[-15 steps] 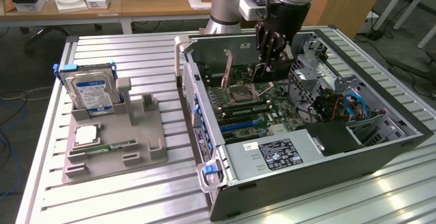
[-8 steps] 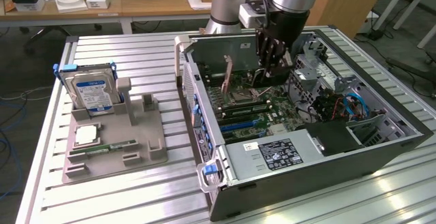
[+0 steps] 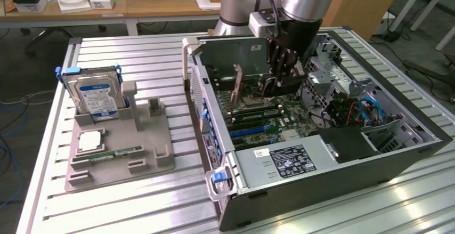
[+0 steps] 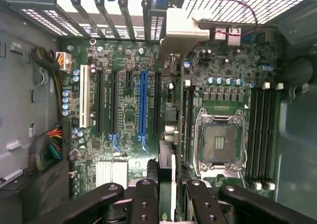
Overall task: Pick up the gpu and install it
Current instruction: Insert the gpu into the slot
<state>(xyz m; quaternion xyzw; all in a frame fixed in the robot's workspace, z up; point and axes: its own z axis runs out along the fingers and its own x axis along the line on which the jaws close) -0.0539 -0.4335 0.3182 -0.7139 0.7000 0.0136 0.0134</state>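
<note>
My gripper (image 3: 282,79) is lowered into the open computer case (image 3: 398,159), over the motherboard. In the wrist view the gripper (image 4: 168,187) is shut on the gpu (image 4: 167,157), which I see edge-on as a thin upright card between the black fingers (image 4: 146,196). The card runs away from the fingers to its silver end bracket (image 4: 183,33) at the case's rear slot openings. It stands between the blue expansion slot (image 4: 143,105) and the CPU socket (image 4: 218,140). In the exterior view the gpu (image 3: 240,82) is a thin upright plate beside the fingers. Whether its edge sits in a slot is hidden.
On the exterior view's left a grey fixture (image 3: 142,148) holds a silver hard drive with a blue label (image 3: 96,93), a CPU chip (image 3: 91,139) and a RAM stick (image 3: 117,153). Inside the case are the power supply (image 3: 284,159), memory slots (image 4: 265,135) and cable bundles (image 4: 47,149).
</note>
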